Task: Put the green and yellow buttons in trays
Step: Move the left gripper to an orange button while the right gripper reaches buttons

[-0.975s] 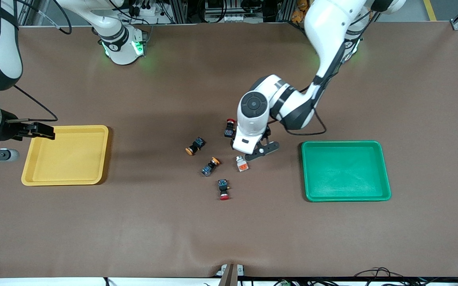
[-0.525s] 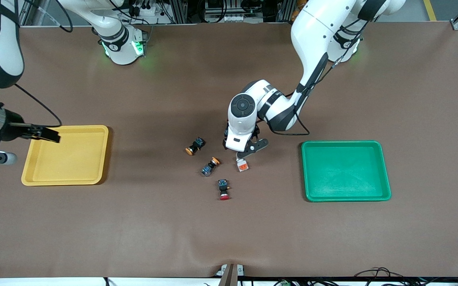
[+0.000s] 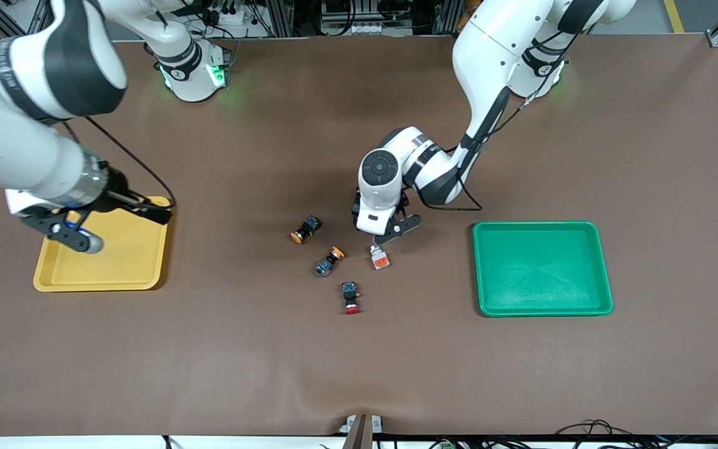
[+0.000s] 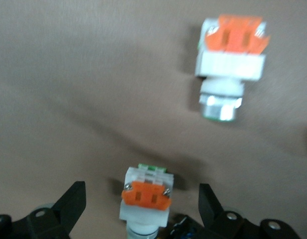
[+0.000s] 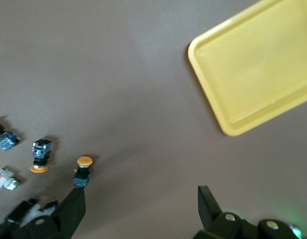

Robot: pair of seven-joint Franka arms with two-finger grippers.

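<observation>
Clearly the left gripper [image 4: 138,209], jaws wide, straddles a small whitish blocky button with an orange patch [image 4: 146,201] low in the left wrist frame. It looks light, rigid and slick; I'd pinch its flat sides. The right gripper [image 5: 141,211], also wide, hangs empty by the shallow yellow plastic tray [image 3: 53,274].

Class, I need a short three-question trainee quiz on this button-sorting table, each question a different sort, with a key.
1. True or false: the green tray already holds a button.
2. Which tray is the right gripper over? A yellow tray; B green tray
3. Fill in: a whitish button sits between the open jaws of the ___ gripper.

Key: 1 false; 2 A; 3 left
</observation>
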